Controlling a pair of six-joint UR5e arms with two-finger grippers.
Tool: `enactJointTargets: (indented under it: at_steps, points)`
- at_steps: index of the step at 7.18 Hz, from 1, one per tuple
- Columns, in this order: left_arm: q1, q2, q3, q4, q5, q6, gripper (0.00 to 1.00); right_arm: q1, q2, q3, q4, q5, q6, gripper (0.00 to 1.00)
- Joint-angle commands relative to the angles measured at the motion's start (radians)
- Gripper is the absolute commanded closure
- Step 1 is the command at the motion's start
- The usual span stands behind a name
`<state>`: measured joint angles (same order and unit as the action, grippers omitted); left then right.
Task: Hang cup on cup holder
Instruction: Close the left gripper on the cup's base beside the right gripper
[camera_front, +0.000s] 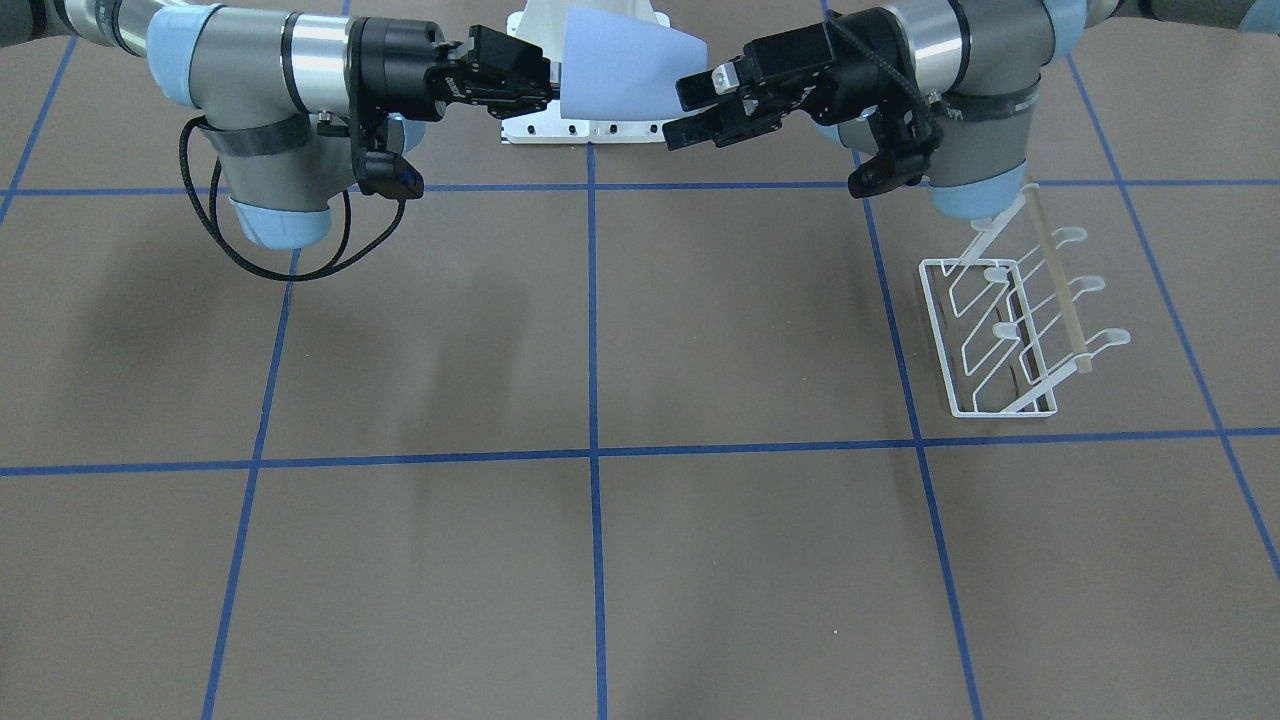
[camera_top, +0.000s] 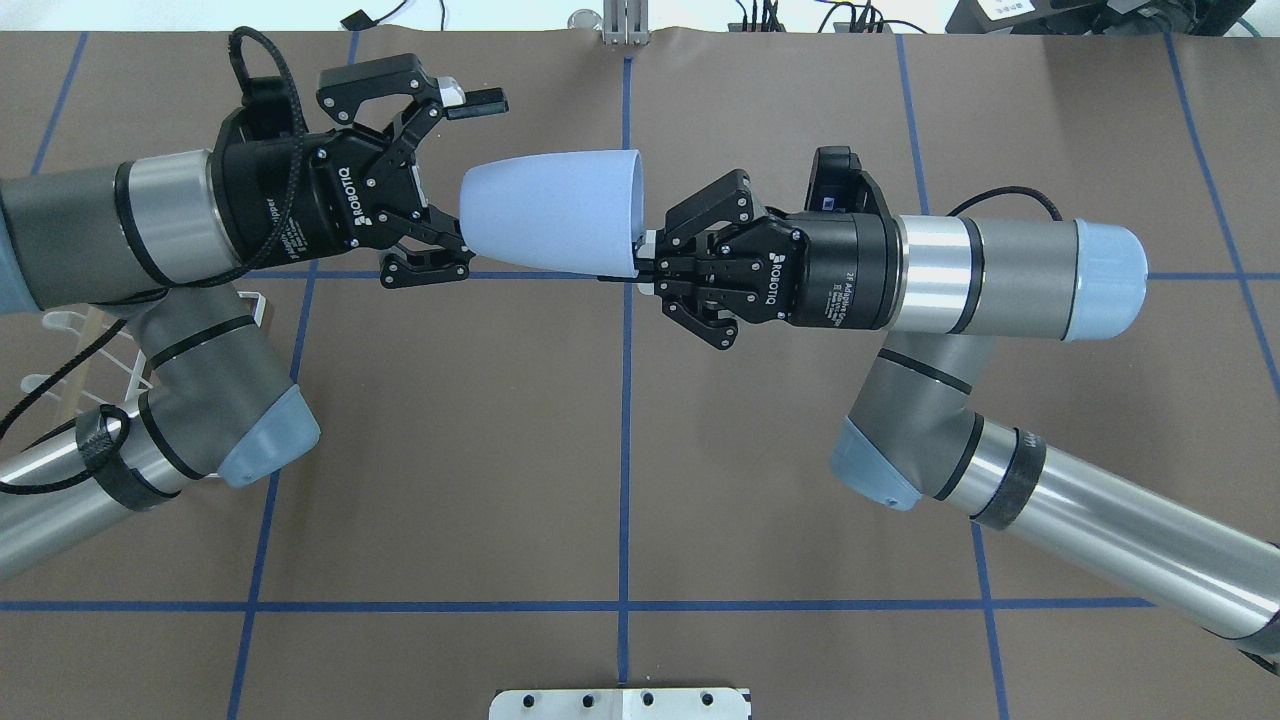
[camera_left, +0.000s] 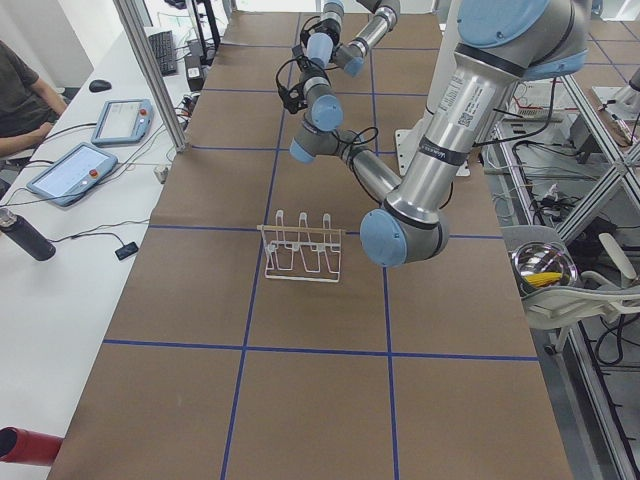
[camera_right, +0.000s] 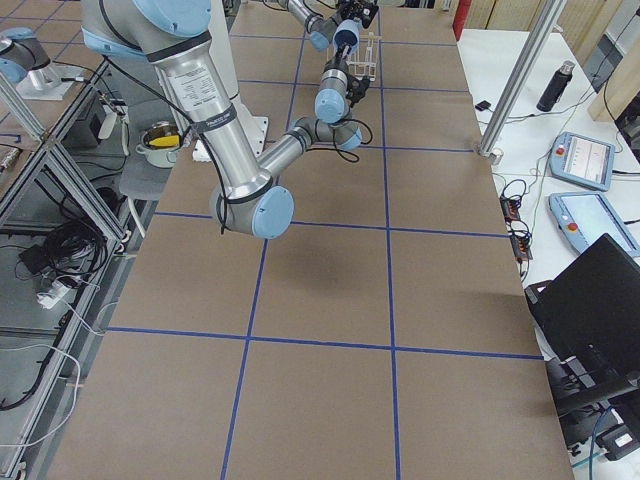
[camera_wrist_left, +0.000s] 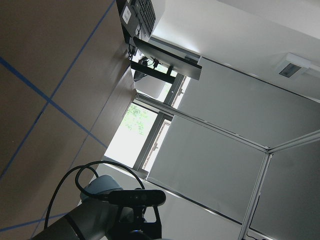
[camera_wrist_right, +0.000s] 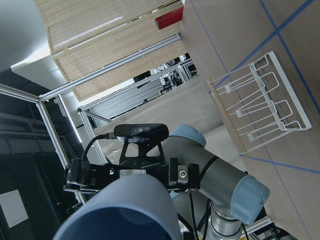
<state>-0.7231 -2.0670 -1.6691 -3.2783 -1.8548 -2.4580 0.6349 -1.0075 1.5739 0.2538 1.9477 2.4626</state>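
Two end effectors meet at the cup (camera_top: 550, 212), which you see lying on its side in mid-air above the worktop (camera_top: 450, 450). Your right end effector (camera_top: 645, 266) is clamped onto the cup's rim, pinching the wall at the mouth. Your left end effector (camera_top: 458, 185) has its jaws spread wide, and the cup's narrow bottom sits between its fingers. The farther finger stands clear of the cup. The nearer one lies right at the cup's wall, and you cannot tell from these views whether it touches.

So the mouth faces the right arm and the bottom faces the left. From the right wrist camera the cup (camera_wrist_right: 120, 210) fills the lower foreground.

Look further out for the cup holder (camera_front: 1010, 330). It stands on the worktop on the robot's left side, well apart from the cup and just beside the left arm's elbow, with its prongs slanting upward.
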Motion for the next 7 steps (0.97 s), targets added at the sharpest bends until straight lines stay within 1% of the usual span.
enactJointTargets:
  at_steps: [1, 7]
  points:
    - [0.013, 0.019, -0.007, -0.044, -0.001, -0.009, 0.06, 0.000, -0.005, 0.000, 0.016, 0.000, 0.016, 1.00]
    - [0.034, 0.010, -0.021, -0.052, 0.000, -0.018, 0.06, -0.003, -0.013, -0.002, 0.032, 0.002, 0.018, 1.00]
